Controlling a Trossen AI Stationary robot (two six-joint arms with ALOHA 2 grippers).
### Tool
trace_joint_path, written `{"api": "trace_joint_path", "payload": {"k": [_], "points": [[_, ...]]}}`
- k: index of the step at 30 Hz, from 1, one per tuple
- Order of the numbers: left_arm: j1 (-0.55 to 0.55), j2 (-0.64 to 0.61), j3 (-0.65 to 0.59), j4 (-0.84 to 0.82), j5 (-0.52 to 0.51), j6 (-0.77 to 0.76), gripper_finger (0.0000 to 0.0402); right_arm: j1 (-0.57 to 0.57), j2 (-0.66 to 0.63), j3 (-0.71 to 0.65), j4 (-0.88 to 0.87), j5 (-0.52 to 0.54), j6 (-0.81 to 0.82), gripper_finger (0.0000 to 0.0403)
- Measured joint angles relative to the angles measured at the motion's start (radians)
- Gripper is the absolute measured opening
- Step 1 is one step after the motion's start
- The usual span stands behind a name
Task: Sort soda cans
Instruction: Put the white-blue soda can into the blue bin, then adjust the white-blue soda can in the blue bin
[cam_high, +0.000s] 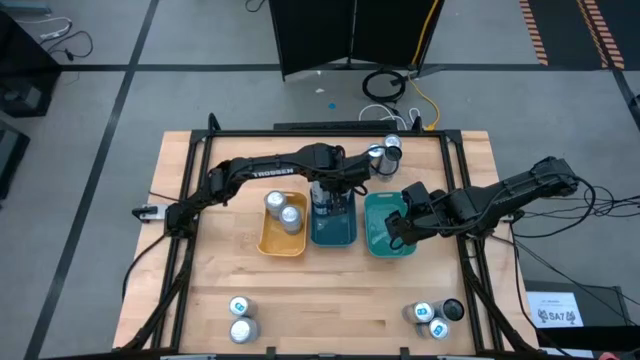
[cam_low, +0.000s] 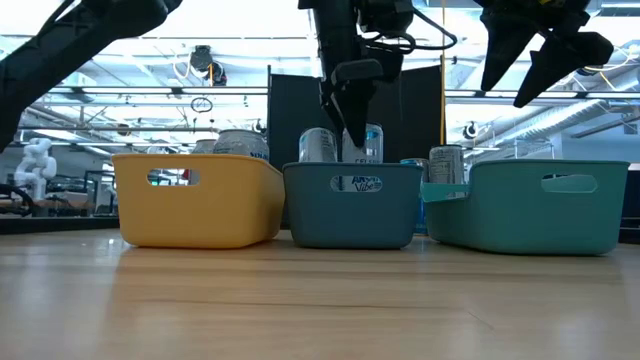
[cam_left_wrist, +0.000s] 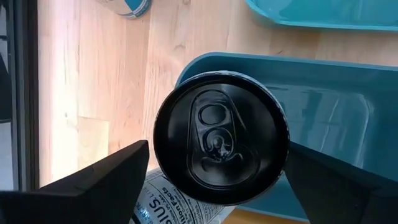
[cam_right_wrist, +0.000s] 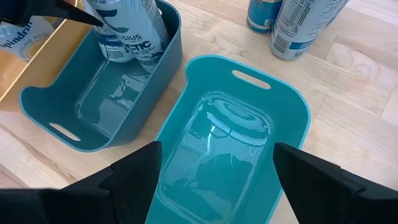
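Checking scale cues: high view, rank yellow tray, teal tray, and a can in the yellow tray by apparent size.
1. Teal tray and yellow tray: look about alike, so no ranking between them.
2. Can in the yellow tray: clearly smallest.

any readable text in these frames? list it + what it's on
"TROSSEN": left arm, high view.
"SIUS" and "TIC", both cut off: can in the dark teal tray, right wrist view.
Partly legible "...ndri... wat...": can in the yellow tray.
Print on the can under the black can: too cropped to read.
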Motion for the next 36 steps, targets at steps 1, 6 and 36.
{"api": "trace_joint_path", "payload": {"k": [1,6,36], "points": [[0.000,0.000,0.000,0.000,-0.006,0.000,0.0375,0.000,0.000,0.000,0.000,0.000,0.000,0.0299],[0.000,-0.005,0.000,-0.023,-0.036,0.001,0.0378,0.000,0.000,0.000,0.000,0.000,0.000,0.0299],[0.003,-0.176,0.000,0.009,-0.148,0.004,0.0378,-0.030,0.000,0.000,0.008,0.000,-0.010,0.0299]]}}
